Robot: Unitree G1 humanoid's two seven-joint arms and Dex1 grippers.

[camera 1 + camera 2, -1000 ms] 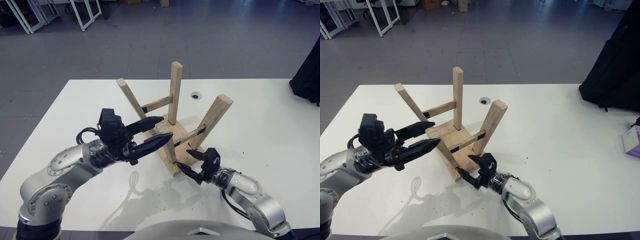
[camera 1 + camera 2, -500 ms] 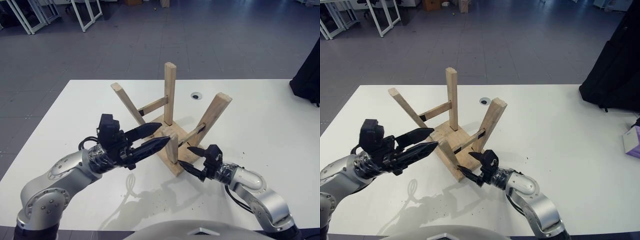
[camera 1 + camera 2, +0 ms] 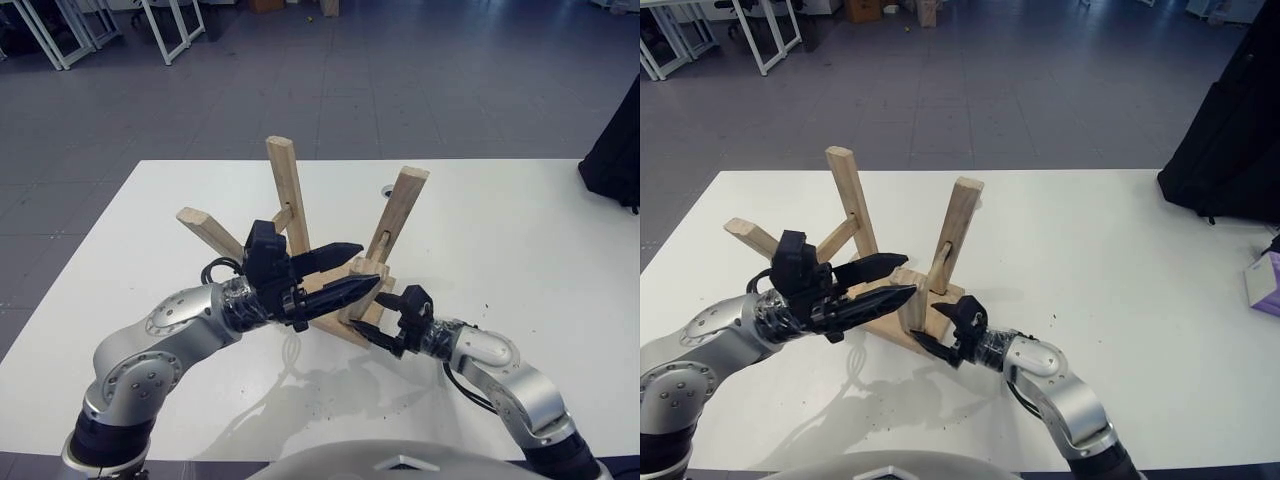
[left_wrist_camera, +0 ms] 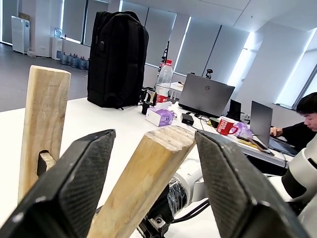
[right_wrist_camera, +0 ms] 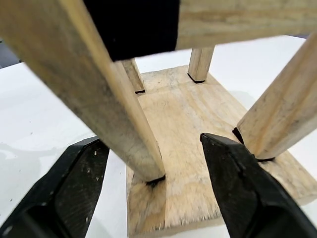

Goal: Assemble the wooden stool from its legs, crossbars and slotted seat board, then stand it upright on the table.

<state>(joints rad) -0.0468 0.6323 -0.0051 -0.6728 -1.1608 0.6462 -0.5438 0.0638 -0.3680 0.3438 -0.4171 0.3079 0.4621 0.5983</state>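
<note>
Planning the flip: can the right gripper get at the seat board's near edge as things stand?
Probably yes: right gripper sits open at the seat board edge, one leg between its fingers.

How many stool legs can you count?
4: far-left leg, slanting; tall centre leg; tall right leg; near leg, between the fingers of the left hand. None seems hidden.

In the head views the pale wooden slotted seat board [image 5: 188, 124] is partly covered by the black two-fingered left gripper [image 3: 368, 264]; in the right wrist view the square wooden legs [image 5: 119, 99] are cropped.
</note>
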